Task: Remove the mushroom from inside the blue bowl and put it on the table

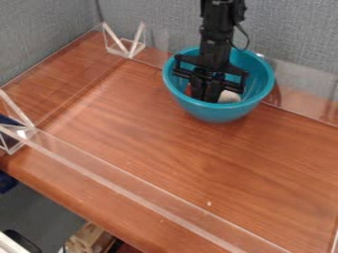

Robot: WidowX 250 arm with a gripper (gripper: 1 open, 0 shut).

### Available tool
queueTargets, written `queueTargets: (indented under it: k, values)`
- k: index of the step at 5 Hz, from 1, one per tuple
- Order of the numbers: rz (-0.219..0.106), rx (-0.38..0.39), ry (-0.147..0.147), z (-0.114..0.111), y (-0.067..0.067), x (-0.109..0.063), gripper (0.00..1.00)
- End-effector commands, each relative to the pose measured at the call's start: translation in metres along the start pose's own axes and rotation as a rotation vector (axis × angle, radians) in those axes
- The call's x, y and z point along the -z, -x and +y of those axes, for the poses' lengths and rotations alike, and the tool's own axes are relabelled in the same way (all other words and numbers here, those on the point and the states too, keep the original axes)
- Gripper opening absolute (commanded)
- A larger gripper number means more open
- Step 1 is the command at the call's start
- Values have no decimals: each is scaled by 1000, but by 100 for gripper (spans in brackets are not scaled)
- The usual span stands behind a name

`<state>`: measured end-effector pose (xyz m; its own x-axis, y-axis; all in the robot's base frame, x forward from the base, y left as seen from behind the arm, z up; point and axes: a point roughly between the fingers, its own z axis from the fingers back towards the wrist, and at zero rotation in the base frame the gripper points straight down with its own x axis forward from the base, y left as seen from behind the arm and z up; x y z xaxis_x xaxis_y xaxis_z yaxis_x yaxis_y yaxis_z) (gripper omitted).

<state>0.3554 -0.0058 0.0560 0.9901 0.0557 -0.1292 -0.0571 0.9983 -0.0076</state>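
Black hand point(212, 87) pointing straight down from a dark vertical arm, sunk inside the blue bowl point(199, 102), fingers drawn in close together, all but shut. Pinched around something at the bowl's bottom, though the grip itself too small and dark to confirm. Just right of the fingers, a pale cream patch of the mushroom point(230, 96) showing against the inner wall; orange-red part only a sliver, just left of the fingers. Whether lifted or resting on the bowl floor, cannot tell.

Bowl glossy teal, round and deep, standing upright near the far right of the table point(145, 148), close to the rear wall. Arm's upper part cut off by the top edge.

Tabletop reddish-brown, polished, wood grain running diagonally, with soft light reflections across the middle. Edged all round with low clear acrylic walls point(126, 198); front wall crossing the lower part of the view, left wall running back toward the far corner. Two clear triangular brackets point(126, 41) propping the wall at the far corner, another at the left edge, half cut off. Right-hand end of the table cut by the frame.

Behind, a grey textured panel point(53, 30) on the left and at the rear. Below the front edge, dark floor area with blurred, unidentifiable shapes. A small blue patch at the left edge, too little shown to name.
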Motion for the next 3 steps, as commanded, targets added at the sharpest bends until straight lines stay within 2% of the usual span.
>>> queueTargets:
  k: [1, 3]
  values:
    - [-65, 1, 4, 1, -7, -20, 0]
    - [-73, 12, 12, 1, -5, -26, 0]
